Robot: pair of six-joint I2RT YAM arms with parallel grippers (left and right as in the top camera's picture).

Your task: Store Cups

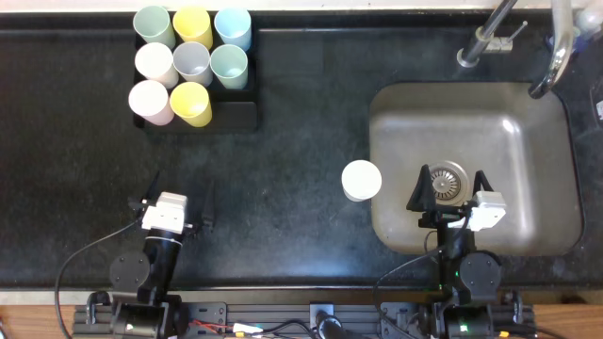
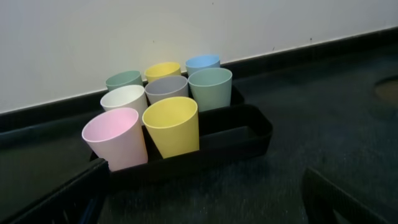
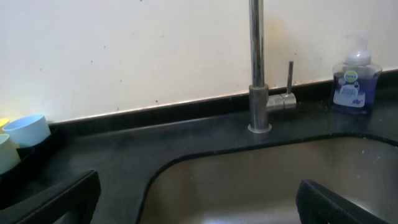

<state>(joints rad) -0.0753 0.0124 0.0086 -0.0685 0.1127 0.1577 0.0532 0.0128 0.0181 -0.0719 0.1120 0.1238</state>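
Top view: white cup [image 1: 361, 180] beside sink [image 1: 513, 127]

Kitchen; dark stone worktop [image 1: 283, 179] with inset steel sink [image 1: 528, 141]; tap [image 3: 256, 68]; soap dispenser [image 3: 354, 78] beside it.

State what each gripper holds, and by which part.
Nothing: the left gripper and right gripper are both open and empty; the white cup stands free.

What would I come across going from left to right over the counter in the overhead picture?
black tray of cups → lone white cup → sink
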